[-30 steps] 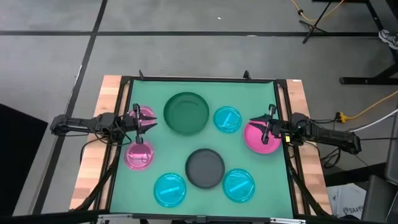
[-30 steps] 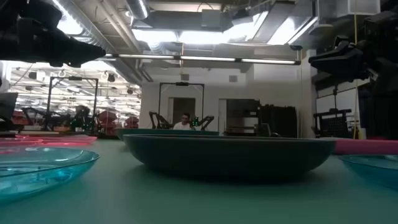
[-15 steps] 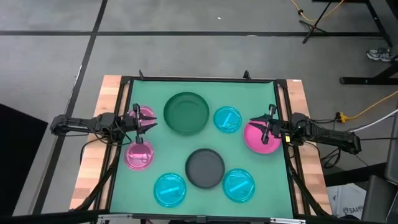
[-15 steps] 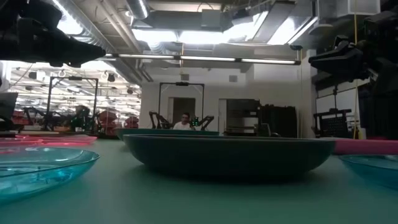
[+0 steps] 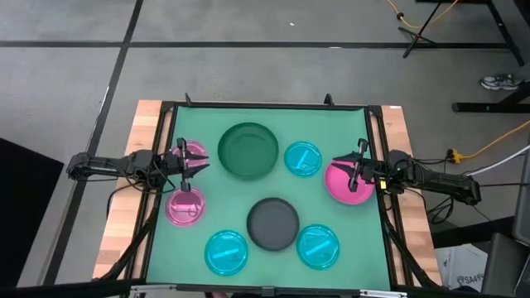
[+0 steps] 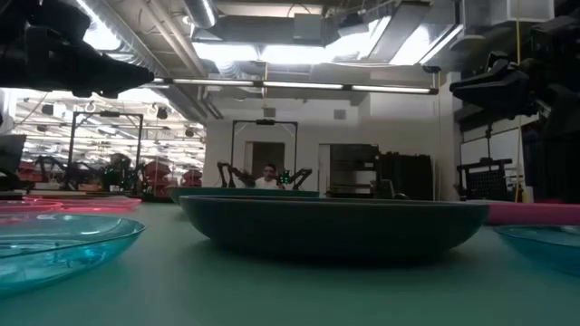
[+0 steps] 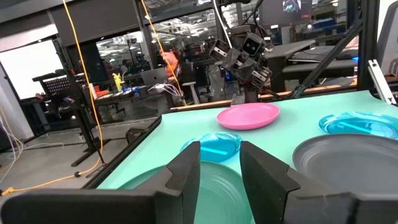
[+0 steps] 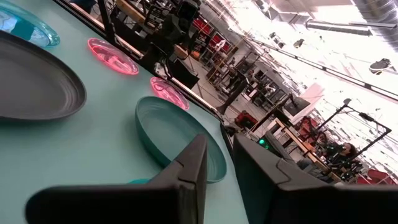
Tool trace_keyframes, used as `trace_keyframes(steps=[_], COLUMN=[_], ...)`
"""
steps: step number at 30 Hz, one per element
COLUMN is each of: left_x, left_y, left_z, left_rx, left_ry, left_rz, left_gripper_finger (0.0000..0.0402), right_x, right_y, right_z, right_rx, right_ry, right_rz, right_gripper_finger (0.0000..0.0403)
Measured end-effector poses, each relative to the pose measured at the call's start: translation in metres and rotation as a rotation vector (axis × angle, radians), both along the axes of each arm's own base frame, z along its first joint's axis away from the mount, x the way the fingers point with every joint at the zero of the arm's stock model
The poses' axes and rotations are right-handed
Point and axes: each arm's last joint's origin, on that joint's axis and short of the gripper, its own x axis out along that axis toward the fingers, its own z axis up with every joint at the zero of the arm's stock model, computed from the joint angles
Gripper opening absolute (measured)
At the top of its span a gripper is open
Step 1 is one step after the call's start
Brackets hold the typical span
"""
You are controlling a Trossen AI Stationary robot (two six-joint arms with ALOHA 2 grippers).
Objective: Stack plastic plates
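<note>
Eight plastic plates lie apart, each flat on its base on the green mat (image 5: 207, 116). They are a large dark green plate (image 5: 248, 151), a dark grey plate (image 5: 273, 223), three pink plates (image 5: 193, 154) (image 5: 185, 207) (image 5: 348, 184) and three cyan plates (image 5: 303, 159) (image 5: 226, 252) (image 5: 318, 246). My left gripper (image 5: 203, 160) points level above the far-left pink plate, with a narrow gap between its fingers (image 7: 219, 149) and nothing in it. My right gripper (image 5: 338, 163) points level above the right pink plate, its fingers (image 8: 219, 146) slightly apart and holding nothing.
A black frame (image 5: 265, 106) borders the mat, with bare wooden strips (image 5: 128, 182) (image 5: 406, 165) outside it at left and right. In the low view the dark grey plate (image 6: 331, 226) fills the foreground. A person (image 6: 267, 178) sits far off in the room behind.
</note>
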Motion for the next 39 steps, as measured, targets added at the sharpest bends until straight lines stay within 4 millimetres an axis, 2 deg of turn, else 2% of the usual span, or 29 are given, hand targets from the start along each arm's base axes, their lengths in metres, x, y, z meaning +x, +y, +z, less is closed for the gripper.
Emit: trace_keyframes(steps=[33, 39], left_x=[0.0000, 0.0000], left_y=[0.0000, 0.0000], left_z=[0.0001, 0.0000], left_rx=[0.000, 0.000], left_ry=[0.000, 0.000], left_rz=[0.000, 0.000], left_gripper_finger=[0.0107, 0.0107], right_x=[0.0000, -0.0003], right_y=[0.0000, -0.0017], right_z=[0.0002, 0.0033], right_rx=[0.001, 0.144], right_ry=[-0.004, -0.053], right_rz=[0.000, -0.055], right_gripper_finger=[0.0074, 0.0074])
